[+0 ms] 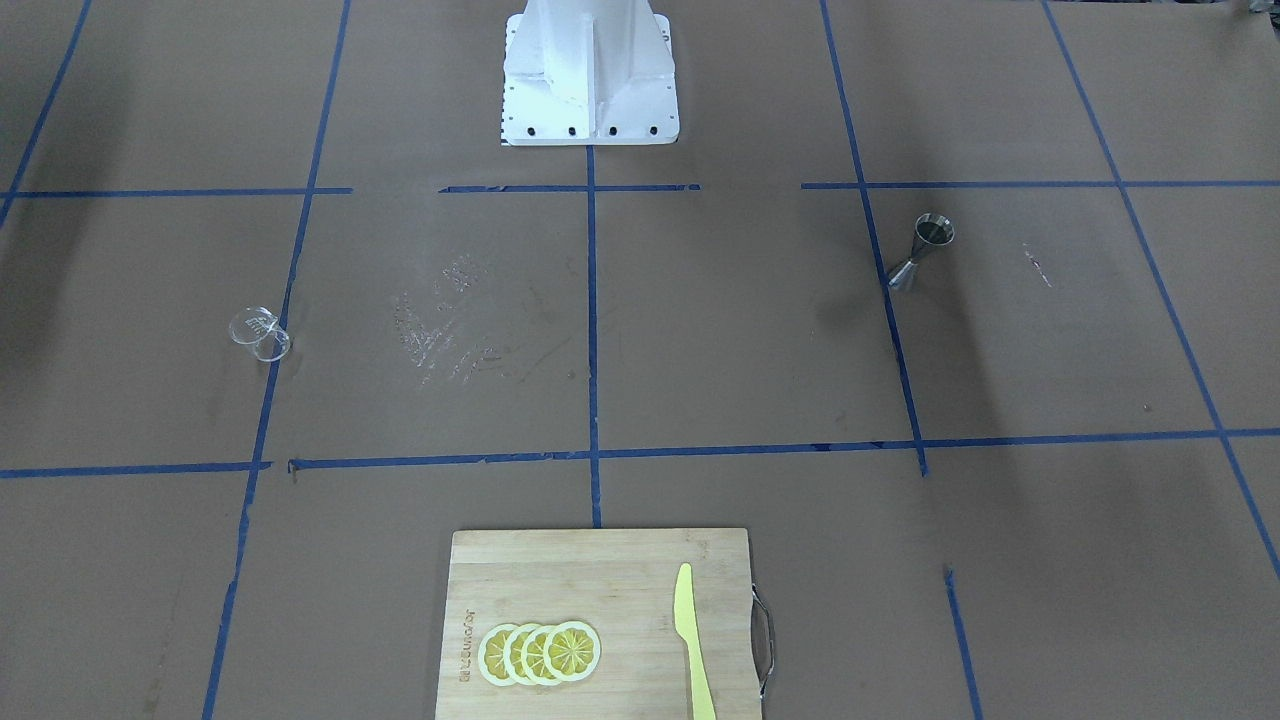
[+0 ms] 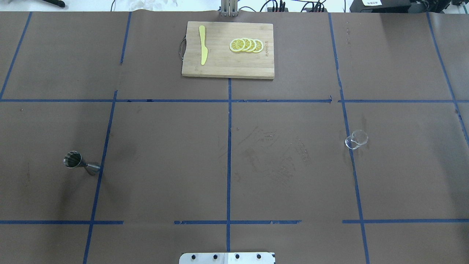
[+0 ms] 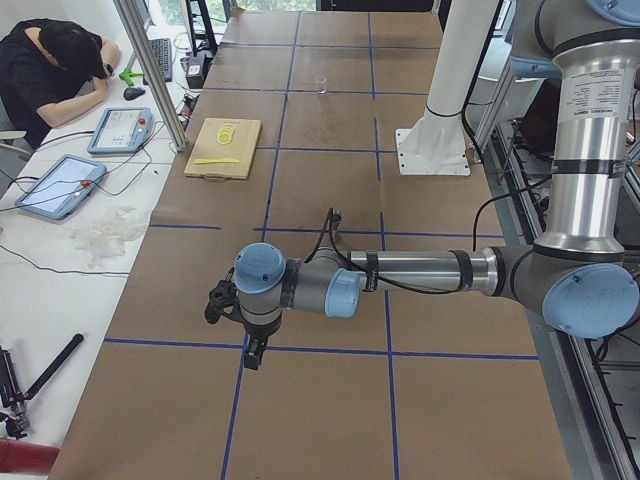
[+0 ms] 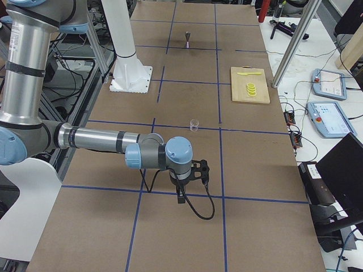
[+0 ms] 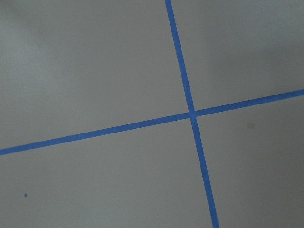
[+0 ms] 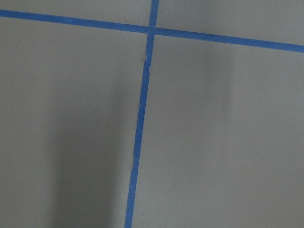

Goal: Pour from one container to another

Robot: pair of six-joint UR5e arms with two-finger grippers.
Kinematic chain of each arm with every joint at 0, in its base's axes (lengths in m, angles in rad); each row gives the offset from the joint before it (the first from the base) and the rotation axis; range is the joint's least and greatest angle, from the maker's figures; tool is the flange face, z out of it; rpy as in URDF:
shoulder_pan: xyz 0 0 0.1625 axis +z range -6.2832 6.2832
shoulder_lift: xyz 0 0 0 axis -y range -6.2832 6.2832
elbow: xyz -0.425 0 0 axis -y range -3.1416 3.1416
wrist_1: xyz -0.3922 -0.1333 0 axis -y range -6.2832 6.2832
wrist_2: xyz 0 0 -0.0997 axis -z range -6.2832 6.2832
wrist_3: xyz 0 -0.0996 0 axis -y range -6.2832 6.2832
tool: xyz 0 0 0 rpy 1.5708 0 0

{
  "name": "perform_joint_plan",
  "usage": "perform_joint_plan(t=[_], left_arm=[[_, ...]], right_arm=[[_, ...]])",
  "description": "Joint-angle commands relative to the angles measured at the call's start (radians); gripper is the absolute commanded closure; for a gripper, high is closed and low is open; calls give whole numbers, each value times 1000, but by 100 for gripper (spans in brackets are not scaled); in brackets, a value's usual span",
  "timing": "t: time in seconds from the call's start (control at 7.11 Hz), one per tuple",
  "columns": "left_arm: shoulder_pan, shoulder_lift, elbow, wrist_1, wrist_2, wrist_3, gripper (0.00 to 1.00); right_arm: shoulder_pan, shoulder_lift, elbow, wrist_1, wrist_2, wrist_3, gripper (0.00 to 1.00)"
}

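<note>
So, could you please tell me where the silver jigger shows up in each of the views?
Front-facing: jigger, right of centre, upper half.
Overhead: jigger, far left, mid-height.
Exterior left: jigger, tiny, centre, just above the near arm's forearm.
Exterior right: jigger, top centre, far end.
Left wrist: not in it.
Right wrist: not in it.
Shared landmark: the wooden cutting board, in all four exterior views.

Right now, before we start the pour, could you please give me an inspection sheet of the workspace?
Surface: brown paper with blue tape grid, scuffed near centre.
Job's things: glass cup and jigger upright, far apart, untouched.
Clutter: cutting board with yellow knife, lemon slices.
Grippers: left gripper and right gripper over bare paper; open or shut, cannot tell.
Cables: cable loops at each wrist.
Surroundings: person, teach pendants alongside.
</note>
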Motion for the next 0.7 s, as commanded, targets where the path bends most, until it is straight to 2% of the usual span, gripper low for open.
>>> perform_joint_plan(t=[0.0,0.56], left_arm=[[1,-4,-45,33,1,8,0],[4,-3,-41,32,24,6,0]], right_arm=[[0,1,1,2,-1,0,0],[0,-1,-1,2,-2,-5,0]])
